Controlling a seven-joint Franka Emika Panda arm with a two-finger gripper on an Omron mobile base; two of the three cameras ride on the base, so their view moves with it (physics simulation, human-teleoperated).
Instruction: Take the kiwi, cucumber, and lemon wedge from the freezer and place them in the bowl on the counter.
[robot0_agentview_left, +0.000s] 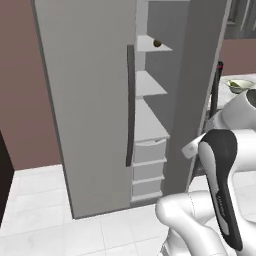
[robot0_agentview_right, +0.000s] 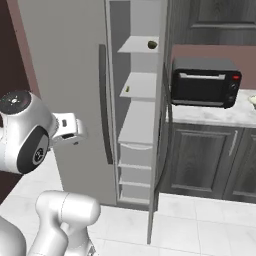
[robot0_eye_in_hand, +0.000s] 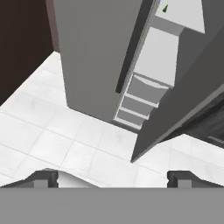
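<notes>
So the freezer (robot0_agentview_left: 90, 100) is standing with its door swung open, pale shelves and drawers showing inside. The worktop (robot0_agentview_right: 215, 114) is off to the right with a black microwave (robot0_agentview_right: 205, 82) on it, and the bowl (robot0_agentview_left: 240, 85) sits on it further along. The kiwi (robot0_agentview_right: 152, 45) is on the top shelf, small and brown. There's a tiny green bit (robot0_agentview_right: 128, 89) on the shelf below, can't tell what it is. The fingers (robot0_eye_in_hand: 113, 178) are spread wide apart over the floor tiles, holding nothing
</notes>
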